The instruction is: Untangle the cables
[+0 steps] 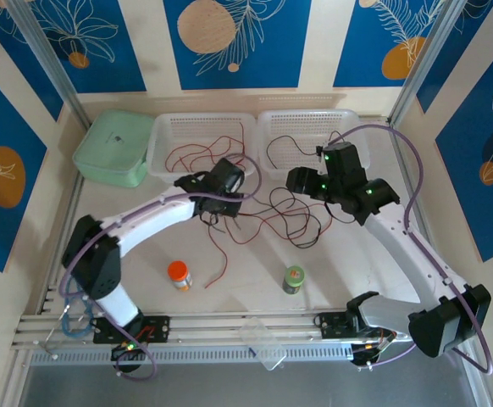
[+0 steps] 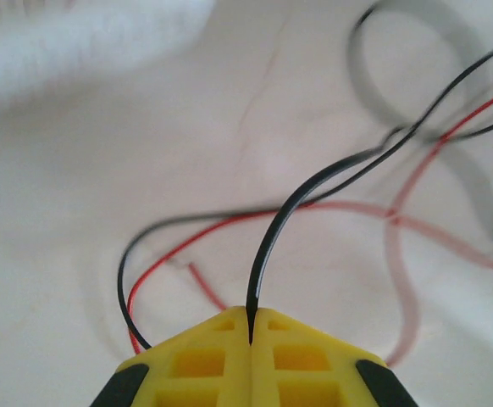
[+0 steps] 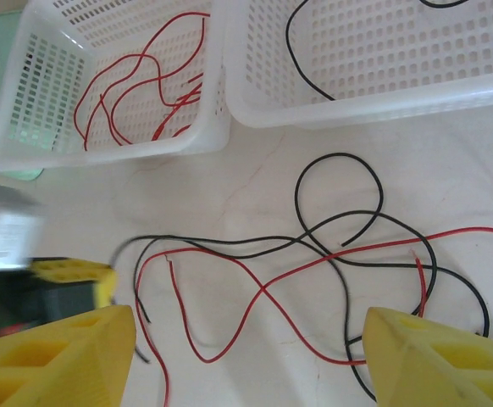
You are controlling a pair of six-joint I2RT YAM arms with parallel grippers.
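On your white tabletop (image 1: 255, 263), two perforated white baskets stand side by side at the far edge: the left basket (image 3: 111, 153) holds coiled red cables (image 3: 111, 85), the right basket (image 3: 357, 106) a black strand (image 3: 289, 42). Your right claw (image 3: 246, 352) hangs with jaws wide apart, nothing between them, above the loose tangle of red and black cables (image 3: 262, 290) (it lies on the tabletop just in front of the baskets). Your left claw (image 2: 251, 320) is pinched tight on one black cable (image 2: 274, 237), which arcs up from between its yellow fingertips (image 2: 204, 356).
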